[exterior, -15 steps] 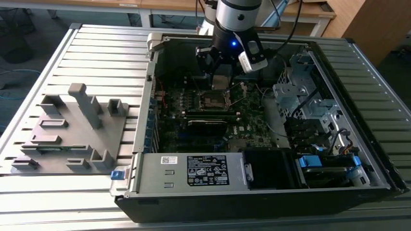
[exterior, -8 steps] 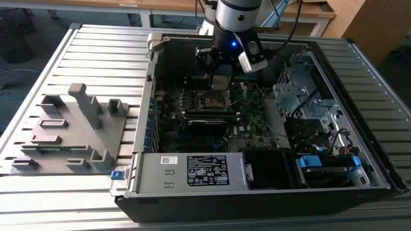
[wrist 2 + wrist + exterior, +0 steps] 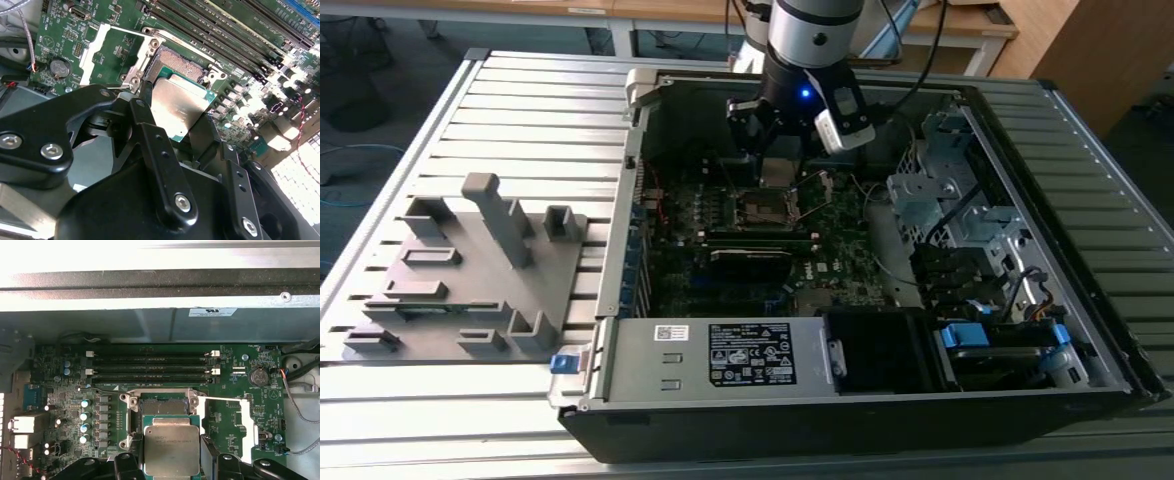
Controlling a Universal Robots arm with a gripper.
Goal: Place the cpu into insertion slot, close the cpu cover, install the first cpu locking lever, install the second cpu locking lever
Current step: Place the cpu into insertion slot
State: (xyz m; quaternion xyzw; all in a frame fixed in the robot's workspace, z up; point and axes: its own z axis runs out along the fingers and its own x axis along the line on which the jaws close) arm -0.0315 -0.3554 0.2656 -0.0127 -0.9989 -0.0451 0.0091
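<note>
1. The cpu (image 3: pixel 171 450) is clamped by two opposite edges, with its dull silver top facing both wrist cameras. It hangs over the near side of the insertion slot (image 3: pixel 162 407). I cannot tell whether it touches the slot.
2. The gripper (image 3: pixel 171 464) is pinching the cpu, with one black finger against each side of the chip. The fingers (image 3: pixel 145 117) reach down just beside the insertion slot.
3. The cpu cover (image 3: pixel 247 430) is swung open. Its thin silvery frame lies flat on the board just beside the insertion slot, and green board shows through the cut-out.
4. The long black memory sticks (image 3: pixel 150 367) run parallel along the side of the insertion slot away from the gripper. A round coin battery (image 3: pixel 258 376) sits near the slot, past the open cover.
5. The dark green motherboard (image 3: pixel 720 270) carries the insertion slot. An open computer case (image 3: pixel 854 420) lies on its side around the slot.
6. A grey box with a label (image 3: pixel 707 355) fills the case edge well apart from the slot. The arm (image 3: pixel 814 30) comes down directly over the slot.
7. The desk (image 3: pixel 520 90) is ribbed silver metal. A grey moulded fixture (image 3: pixel 467 270) rests on it outside the case, well apart from the insertion slot, toward the exterior view's left.
8. Beyond the desk, further still from the slot, stand wooden-topped tables (image 3: pixel 667 10) and a wooden panel (image 3: pixel 1094 50). The floor (image 3: pixel 374 70) is grey.
</note>
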